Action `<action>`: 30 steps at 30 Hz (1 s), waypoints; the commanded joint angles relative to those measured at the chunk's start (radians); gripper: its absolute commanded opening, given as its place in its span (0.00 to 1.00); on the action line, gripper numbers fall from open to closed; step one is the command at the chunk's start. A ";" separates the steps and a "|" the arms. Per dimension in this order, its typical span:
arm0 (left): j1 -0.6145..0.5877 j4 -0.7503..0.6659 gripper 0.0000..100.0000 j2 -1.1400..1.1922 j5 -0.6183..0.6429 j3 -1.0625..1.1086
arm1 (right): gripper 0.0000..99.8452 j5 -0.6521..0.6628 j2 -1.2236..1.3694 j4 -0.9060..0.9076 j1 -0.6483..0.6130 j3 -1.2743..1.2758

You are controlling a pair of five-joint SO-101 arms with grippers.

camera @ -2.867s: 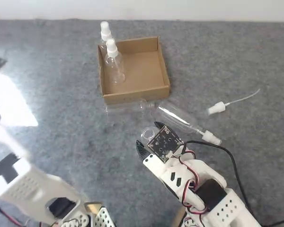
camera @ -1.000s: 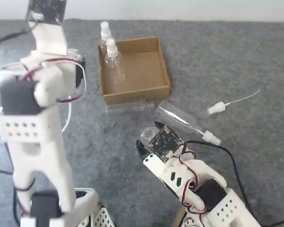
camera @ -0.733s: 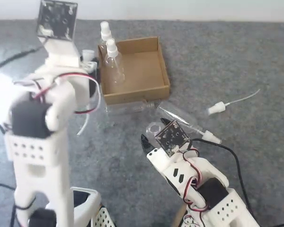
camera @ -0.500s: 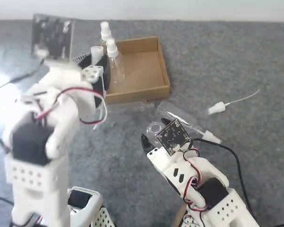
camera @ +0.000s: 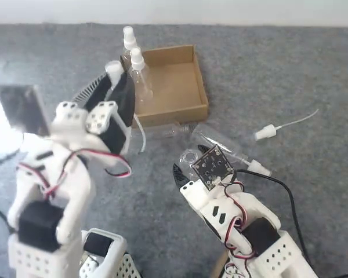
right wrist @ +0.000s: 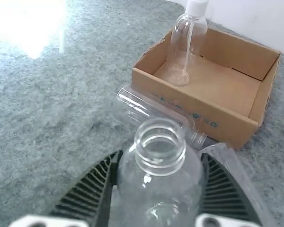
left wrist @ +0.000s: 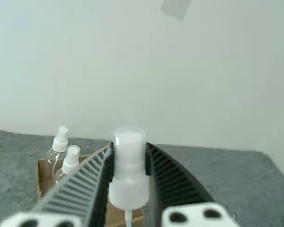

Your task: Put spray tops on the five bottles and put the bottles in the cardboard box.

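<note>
Swung in from the left edge since the earliest frame, the left arm (camera: 52, 174) now leans over the grey counter (camera: 278, 69) with its tool (camera: 113, 78) just left of the cardboard box (camera: 169, 114). The left tool (left wrist: 129, 151) is clamped on a white spray top (left wrist: 129, 165), held upright between the black ribbed jaws, its cap (camera: 113, 68) level with the box's left wall.

A capped bottle (camera: 140, 78) stands upright inside the box at its left side. A second capped bottle (camera: 128, 37) stands at the far left corner, seemingly just outside the box wall, though the angle leaves that unsure. Both appear past the held top in the left wrist view (left wrist: 61, 139) (left wrist: 71, 158).

An uncapped bottle (camera: 159, 130) lies on its side on the counter along the box's front wall, partly behind the left arm; the right wrist view shows it (right wrist: 151, 113) just before the box (right wrist: 199, 113).

The right tool (camera: 188, 165) has shifted slightly toward the box. It is closed around an open bottle (right wrist: 158, 161), mouth up (camera: 189, 156).

To its right a bottle with a spray top on (camera: 223, 145) lies slanted on the counter. Farther right lies a loose spray top (camera: 265, 132) with its thin tube trailing away.
</note>
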 commanded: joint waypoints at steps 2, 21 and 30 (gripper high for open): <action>0.064 -0.150 0.01 -0.215 0.014 0.177 | 0.19 -0.009 -0.018 -0.022 -0.065 -0.040; 0.307 -0.232 0.01 -0.359 0.014 0.317 | 0.19 -0.009 -0.018 -0.022 -0.087 -0.040; 0.362 -0.281 0.01 -0.356 0.011 0.335 | 0.19 -0.009 -0.018 -0.022 -0.087 -0.040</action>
